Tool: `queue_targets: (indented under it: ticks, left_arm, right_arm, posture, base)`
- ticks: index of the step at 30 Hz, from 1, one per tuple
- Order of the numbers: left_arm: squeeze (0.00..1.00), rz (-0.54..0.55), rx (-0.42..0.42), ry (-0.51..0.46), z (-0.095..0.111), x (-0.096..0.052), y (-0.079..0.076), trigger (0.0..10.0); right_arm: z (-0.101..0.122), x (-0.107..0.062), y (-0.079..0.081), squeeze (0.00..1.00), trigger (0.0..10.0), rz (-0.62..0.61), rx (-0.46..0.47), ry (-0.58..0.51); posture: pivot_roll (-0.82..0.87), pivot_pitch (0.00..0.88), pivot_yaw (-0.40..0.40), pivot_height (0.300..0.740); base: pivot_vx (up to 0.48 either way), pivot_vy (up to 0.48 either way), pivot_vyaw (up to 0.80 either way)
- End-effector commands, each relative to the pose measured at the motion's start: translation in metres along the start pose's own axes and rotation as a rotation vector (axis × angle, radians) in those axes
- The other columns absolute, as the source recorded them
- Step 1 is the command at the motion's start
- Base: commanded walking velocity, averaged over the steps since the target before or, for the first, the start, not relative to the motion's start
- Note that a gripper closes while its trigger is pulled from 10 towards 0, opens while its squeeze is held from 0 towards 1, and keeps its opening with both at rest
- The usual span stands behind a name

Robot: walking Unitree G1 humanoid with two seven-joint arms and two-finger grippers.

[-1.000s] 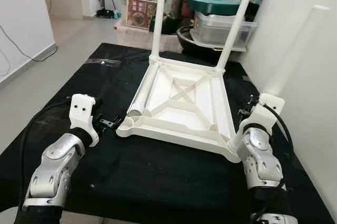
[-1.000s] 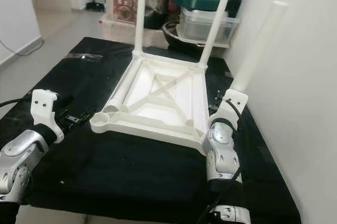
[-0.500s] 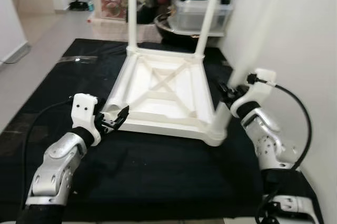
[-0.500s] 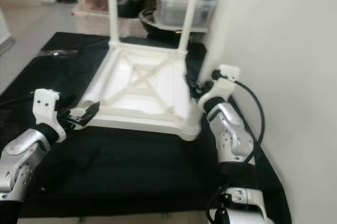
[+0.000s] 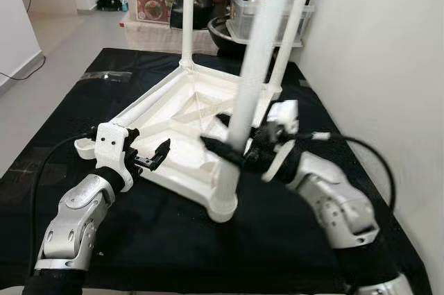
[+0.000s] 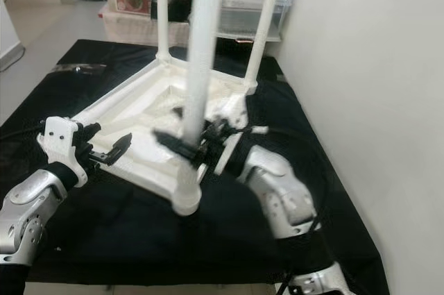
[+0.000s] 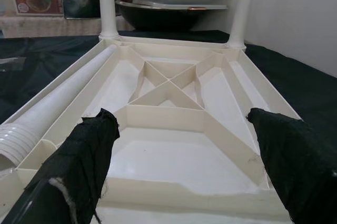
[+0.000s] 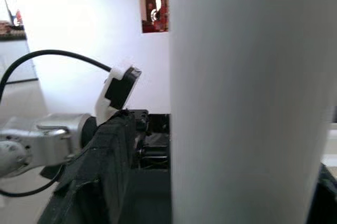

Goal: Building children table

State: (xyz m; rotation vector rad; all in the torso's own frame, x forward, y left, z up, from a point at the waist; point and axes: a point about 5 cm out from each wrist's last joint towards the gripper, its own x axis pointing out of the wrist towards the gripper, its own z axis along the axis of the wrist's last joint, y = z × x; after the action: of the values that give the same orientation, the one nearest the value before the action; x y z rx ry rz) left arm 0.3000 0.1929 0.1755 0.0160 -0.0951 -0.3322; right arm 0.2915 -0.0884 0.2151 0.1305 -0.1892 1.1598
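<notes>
While the right claw (image 5: 232, 150) is open around the white plastic tube leg (image 5: 251, 87) upright in the upturned white children's table (image 5: 182, 111) on the black mat, left claw (image 5: 154, 156) spread beside the rim, any tilt could jam that socket.

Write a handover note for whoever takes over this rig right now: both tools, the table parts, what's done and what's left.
Right tool: around the near leg, standing upright in the near corner of the upturned table top.
Left tool: open, at the top's near edge.
Done: two far legs stand in their sockets.
Left: fourth leg lies loose inside the frame; I cannot tell if the near leg is tight.
</notes>
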Motion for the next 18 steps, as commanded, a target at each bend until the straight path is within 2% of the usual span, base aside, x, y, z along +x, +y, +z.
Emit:
queue_targets:
  ticks: [1, 2, 3, 4, 5, 6, 7, 8, 9, 10, 11, 12, 13, 14, 16, 17, 18]
  left_arm:
    - [0.00, 0.001, 0.010, 0.009, -0.001, -0.002, 0.000, 10.0]
    - [0.00, 0.003, 0.009, 0.008, -0.001, -0.002, 0.001, 10.0]
    - [0.00, 0.003, 0.009, 0.008, -0.001, -0.002, 0.001, 10.0]
    - [0.00, 0.004, 0.008, 0.008, -0.002, -0.002, 0.001, 10.0]
    - [0.00, 0.004, 0.008, 0.008, -0.002, -0.002, 0.001, 10.0]
    - [0.00, 0.004, 0.005, 0.008, -0.002, -0.002, 0.001, 10.0]
    - [0.00, 0.000, 0.002, 0.008, -0.002, -0.001, -0.001, 10.0]
    - [0.00, 0.000, 0.002, 0.008, -0.002, -0.001, -0.001, 10.0]
    - [0.00, -0.003, 0.000, 0.008, -0.003, -0.001, -0.002, 10.0]
    - [0.00, -0.006, -0.002, 0.008, -0.003, 0.000, -0.003, 10.0]
    - [0.00, -0.006, -0.002, 0.008, -0.003, 0.000, -0.003, 10.0]
    - [0.00, -0.007, -0.002, 0.008, -0.002, 0.000, -0.003, 10.0]
    - [0.00, -0.008, -0.002, 0.007, -0.002, 0.000, -0.003, 10.0]
    - [0.00, -0.008, -0.002, 0.007, -0.002, 0.000, -0.003, 10.0]
    - [0.00, -0.009, -0.002, 0.009, -0.002, 0.000, -0.002, 10.0]
    - [0.00, -0.009, -0.002, 0.009, -0.002, 0.000, -0.002, 10.0]
    - [0.00, -0.010, -0.002, 0.011, -0.002, 0.000, -0.002, 10.0]
  right_arm:
    - [-0.011, -0.001, 0.004, 0.00, 0.0, 0.001, 0.009, 0.050]
    - [-0.017, -0.004, -0.003, 0.00, 0.0, -0.072, -0.008, 0.084]
    - [-0.017, -0.004, -0.003, 0.00, 0.0, -0.072, -0.008, 0.084]
    - [-0.022, -0.007, -0.013, 0.00, 0.0, -0.178, -0.024, 0.120]
    - [-0.022, -0.007, -0.013, 0.00, 0.0, -0.178, -0.024, 0.120]
    - [-0.029, -0.012, -0.030, 0.00, 0.0, -0.360, -0.033, 0.169]
    - [-0.039, -0.029, -0.055, 0.00, 0.0, -0.671, -0.032, 0.243]
    - [-0.039, -0.029, -0.055, 0.00, 0.0, -0.671, -0.032, 0.243]
    - [-0.048, -0.052, -0.075, 0.00, 0.0, -0.961, -0.023, 0.303]
    - [-0.053, -0.077, -0.085, 0.00, 0.0, -1.197, -0.031, 0.327]
    - [-0.053, -0.077, -0.085, 0.00, 0.0, -1.197, -0.031, 0.327]
    - [-0.055, -0.098, -0.087, 0.00, 0.0, -1.377, -0.052, 0.333]
    - [-0.055, -0.109, -0.086, 0.00, 0.0, -1.464, -0.069, 0.328]
    - [-0.055, -0.109, -0.086, 0.00, 0.0, -1.464, -0.069, 0.328]
    - [-0.054, -0.125, -0.078, 0.00, 0.0, -1.624, -0.092, 0.326]
    - [-0.054, -0.125, -0.078, 0.00, 0.0, -1.624, -0.092, 0.326]
    - [-0.055, -0.131, -0.073, 0.00, 0.0, -1.697, -0.099, 0.330]
  posture:
    - [0.09, 0.000, -0.127, 0.740]
    - [0.09, 0.000, -0.127, 0.740]
    - [0.09, 0.000, -0.127, 0.740]
    - [0.09, 0.000, -0.127, 0.740]
    - [0.09, 0.000, -0.127, 0.740]
    - [0.08, 0.000, -0.120, 0.740]
    - [0.07, 0.000, -0.118, 0.740]
    - [0.07, 0.000, -0.118, 0.740]
    - [0.07, 0.000, -0.118, 0.740]
    - [0.07, 0.000, -0.117, 0.740]
    - [0.07, 0.000, -0.117, 0.740]
    - [0.07, 0.000, -0.115, 0.740]
    - [0.07, 0.000, -0.114, 0.740]
    - [0.07, 0.000, -0.114, 0.740]
    - [0.07, 0.000, -0.108, 0.740]
    - [0.07, 0.000, -0.108, 0.740]
    - [0.07, 0.000, -0.106, 0.740]
  base:
    - [0.000, 0.000, 0.00]
    - [0.000, 0.000, 0.00]
    - [0.000, 0.000, 0.00]
    - [0.000, 0.000, 0.00]
    - [0.000, 0.000, 0.00]
    - [0.000, 0.000, 0.00]
    - [0.000, 0.000, 0.00]
    - [0.000, 0.000, 0.00]
    - [0.000, 0.000, 0.00]
    - [0.000, 0.000, 0.00]
    - [0.000, 0.000, 0.00]
    - [0.000, 0.000, 0.00]
    - [0.000, 0.000, 0.00]
    - [0.000, 0.000, 0.00]
    - [0.000, 0.000, 0.00]
    - [0.000, 0.000, 0.00]
    - [0.000, 0.000, 0.00]
